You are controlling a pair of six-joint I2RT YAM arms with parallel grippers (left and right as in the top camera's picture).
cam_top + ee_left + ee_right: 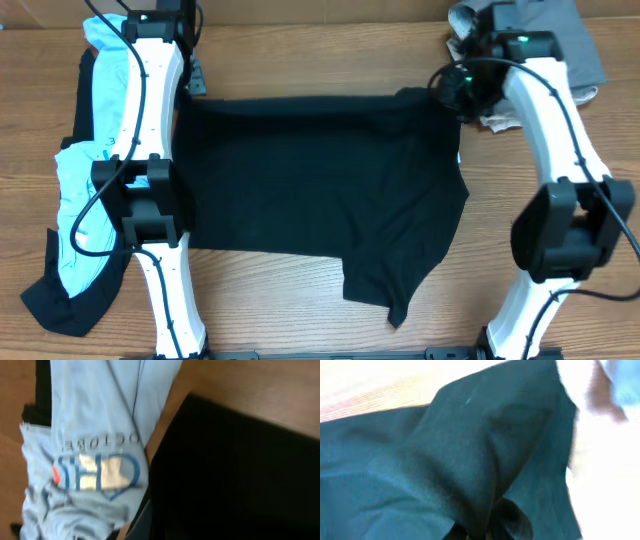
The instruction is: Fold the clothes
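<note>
Black shirt (320, 190) lies spread on table (300, 50). Right gripper (452, 88) pinches its bunched corner; left gripper (192, 76) finger opening cannot be told.

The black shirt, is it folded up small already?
No, the black shirt lies spread out wide and flat over the table.

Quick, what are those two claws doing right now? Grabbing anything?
Left gripper: cannot be told; its fingers do not show clearly in any view.
Right gripper: closed on a corner of the black shirt.
</note>
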